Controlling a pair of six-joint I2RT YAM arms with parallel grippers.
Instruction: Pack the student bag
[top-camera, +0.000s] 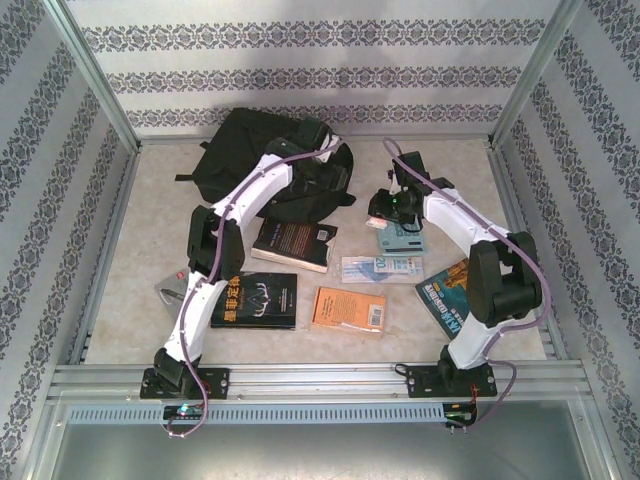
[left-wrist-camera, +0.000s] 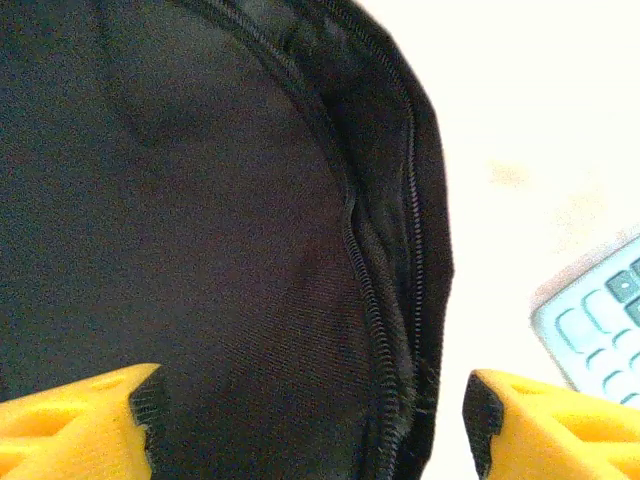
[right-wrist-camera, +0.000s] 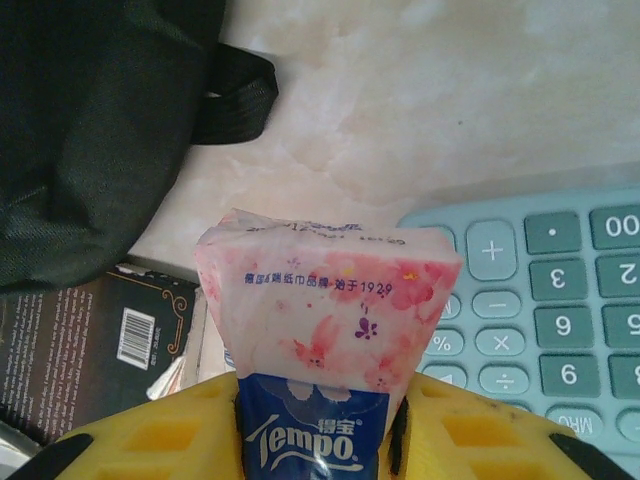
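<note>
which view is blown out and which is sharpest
Left wrist: the table beside the bag is washed out to near white, the calculator soft. Right wrist: sharpest, print on the tissue pack readable. Top external: even light, fine detail soft.

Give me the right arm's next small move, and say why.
Probably carry the tissue pack a short way toward the student bag. The right gripper is shut on the pack above the calculator, and the bag lies close by. The left gripper hangs open over the bag's zipper, gripping nothing, so the opening may not be ready; go slowly.
</note>
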